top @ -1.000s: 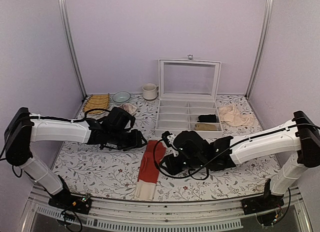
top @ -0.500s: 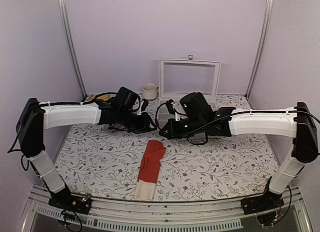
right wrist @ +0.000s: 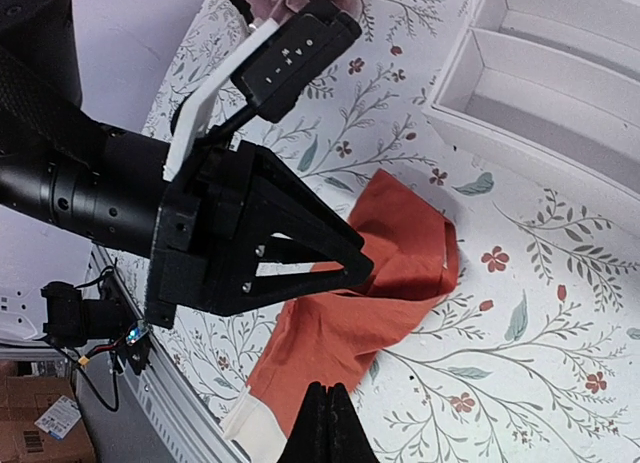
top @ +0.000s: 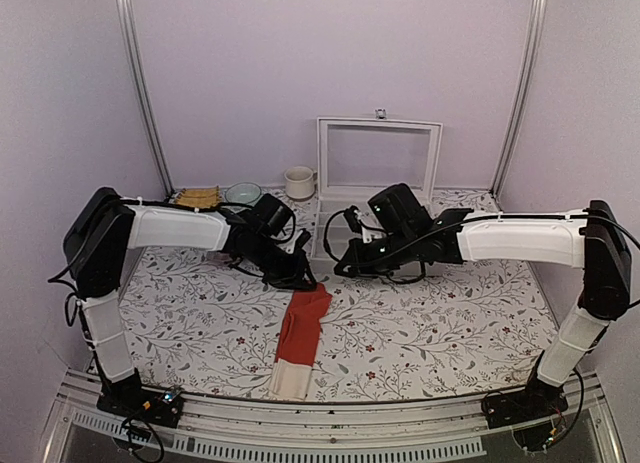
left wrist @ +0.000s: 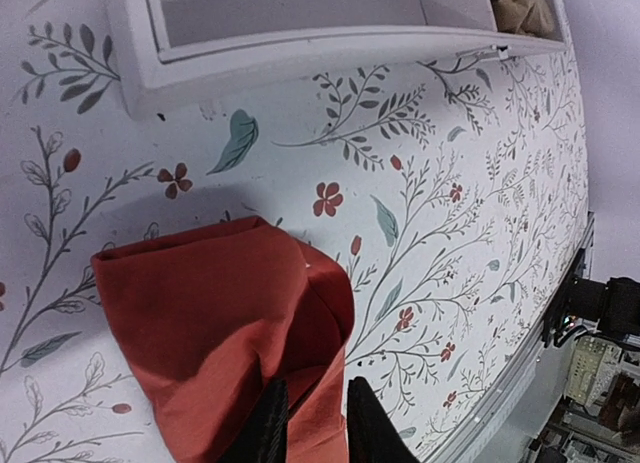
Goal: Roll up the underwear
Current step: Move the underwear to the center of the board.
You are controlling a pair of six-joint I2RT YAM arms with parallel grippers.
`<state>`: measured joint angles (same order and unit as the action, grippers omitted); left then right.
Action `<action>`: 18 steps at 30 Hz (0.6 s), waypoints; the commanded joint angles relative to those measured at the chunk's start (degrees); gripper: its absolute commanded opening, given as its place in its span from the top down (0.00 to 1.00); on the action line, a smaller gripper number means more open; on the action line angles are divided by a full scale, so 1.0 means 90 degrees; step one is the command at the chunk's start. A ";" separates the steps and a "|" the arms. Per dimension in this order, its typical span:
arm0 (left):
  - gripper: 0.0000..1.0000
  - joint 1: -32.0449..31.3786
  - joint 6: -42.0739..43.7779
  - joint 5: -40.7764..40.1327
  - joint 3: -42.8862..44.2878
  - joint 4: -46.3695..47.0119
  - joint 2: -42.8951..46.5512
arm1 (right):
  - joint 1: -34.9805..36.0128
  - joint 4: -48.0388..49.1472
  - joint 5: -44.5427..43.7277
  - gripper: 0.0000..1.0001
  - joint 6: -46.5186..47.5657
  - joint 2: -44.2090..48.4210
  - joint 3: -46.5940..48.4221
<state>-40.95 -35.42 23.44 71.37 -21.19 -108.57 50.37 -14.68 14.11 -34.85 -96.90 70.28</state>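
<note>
Top external view: underwear (top: 298,333) lies lengthwise on the worktop (top: 440,323), cream waistband (top: 291,383) nearest, left tool (top: 305,280) at its far red end, jaws nearly together (grip cannot be told), right tool (top: 343,270) clenched empty just beside; risk: a one-sided pinch would start a skewed, loose roll.

The underwear (left wrist: 220,323) runs off my left wrist view's bottom edge; whether my left pincer (left wrist: 315,428) pinches it, I cannot tell.
</note>
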 commanded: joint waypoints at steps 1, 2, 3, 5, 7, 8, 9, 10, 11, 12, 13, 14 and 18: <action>0.79 0.0017 0.0288 0.0245 0.0356 -0.0200 -0.0358 | -0.0109 -0.0212 -0.0014 1.00 0.0054 0.0298 -0.0271; 0.79 0.0014 0.0300 0.0233 0.0427 -0.0229 -0.0490 | -0.0130 -0.0222 -0.0037 1.00 0.0049 0.0343 -0.0330; 0.78 0.0018 0.0302 0.0192 0.0535 -0.0320 -0.0687 | -0.0151 -0.0241 -0.0064 1.00 0.0045 0.0392 -0.0365; 0.79 0.0026 0.0340 0.0114 0.0727 -0.0467 -0.0970 | -0.0172 -0.0265 -0.0080 1.00 0.0044 0.0463 -0.0411; 0.80 0.0033 0.0339 -0.0001 0.0895 -0.0601 -0.1227 | -0.0181 -0.0302 -0.0098 1.00 0.0035 0.0532 -0.0419; 0.81 0.0046 0.0322 -0.0017 0.0947 -0.0621 -0.1319 | -0.0183 -0.0323 -0.0108 1.00 0.0039 0.0557 -0.0431; 0.81 0.0061 0.0288 -0.0084 0.0989 -0.0647 -0.1396 | -0.0178 -0.0353 -0.0133 1.00 0.0043 0.0582 -0.0427; 0.82 0.0095 0.0210 -0.0117 0.0995 -0.0661 -0.1466 | -0.0177 -0.0374 -0.0146 1.00 0.0051 0.0597 -0.0426; 0.83 0.0126 0.0156 -0.0134 0.0982 -0.0663 -0.1544 | -0.0182 -0.0398 -0.0156 1.00 0.0061 0.0609 -0.0419; 0.84 0.0163 0.0076 -0.0160 0.0961 -0.0663 -0.1575 | -0.0180 -0.0407 -0.0153 1.00 0.0099 0.0608 -0.0403; 0.85 0.0221 -0.0007 -0.0209 0.0920 -0.0670 -0.1615 | -0.0177 -0.0420 -0.0147 1.00 0.0125 0.0606 -0.0392; 0.86 0.0277 -0.0092 -0.0301 0.0876 -0.0677 -0.1613 | -0.0178 -0.0427 -0.0146 1.00 0.0145 0.0597 -0.0358; 0.87 0.0525 -0.0412 -0.0640 0.0646 -0.0659 -0.1472 | -0.0182 -0.0459 -0.0102 1.00 0.0298 0.0506 -0.0251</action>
<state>-39.42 -36.03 23.29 79.66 -24.58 -120.99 49.06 -17.74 13.63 -34.20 -96.86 66.98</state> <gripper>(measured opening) 0.130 0.003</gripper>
